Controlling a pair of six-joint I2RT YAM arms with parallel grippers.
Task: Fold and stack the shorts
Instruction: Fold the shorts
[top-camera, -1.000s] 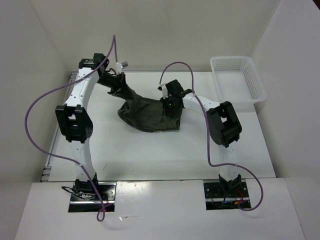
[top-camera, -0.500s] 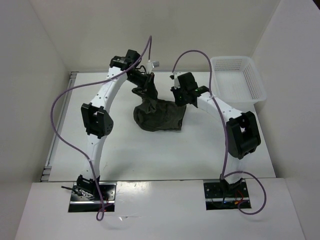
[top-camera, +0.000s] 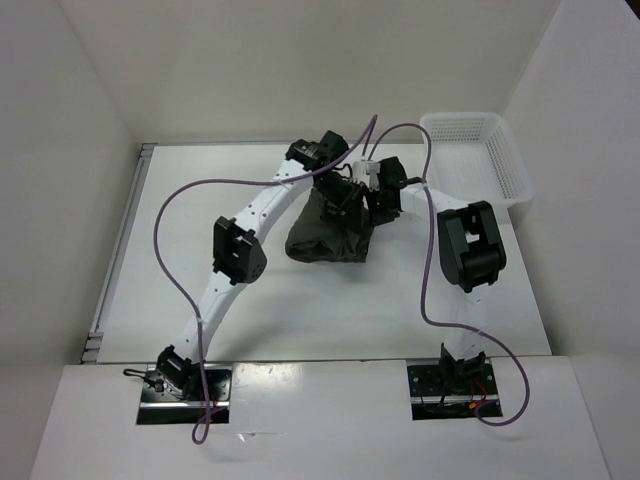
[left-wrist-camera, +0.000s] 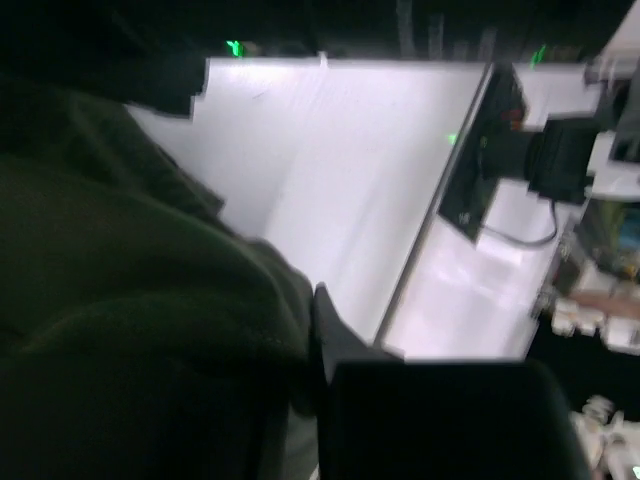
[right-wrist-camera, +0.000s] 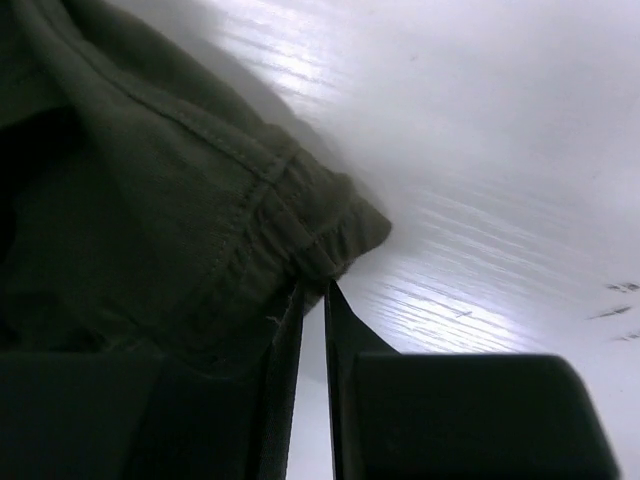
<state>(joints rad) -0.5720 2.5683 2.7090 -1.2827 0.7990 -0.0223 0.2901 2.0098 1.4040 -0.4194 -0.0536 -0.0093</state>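
**Item: the shorts** (top-camera: 325, 240). Dark olive-green, wrinkled, and bunching into a heap. They are lying on the worktop (top-camera: 200, 290) near its middle, slightly toward the far edge. The far side of the heap is rising into both end effectors.

**Left end effector** (top-camera: 345, 200). It is reaching in over the heap's far side and clamping onto the fabric. In the wrist view, cloth is pressing against the one visible finger (left-wrist-camera: 335, 335) and hiding the other.

**Right end effector** (top-camera: 372, 208). It is working just beside the left one, at the heap's far right corner. Its fingers (right-wrist-camera: 345, 330) are pinching the gathered, stitched band, leaving almost no gap.

**White mesh basket** (top-camera: 505, 165). It is sitting at the far right corner, well apart from the shorts.
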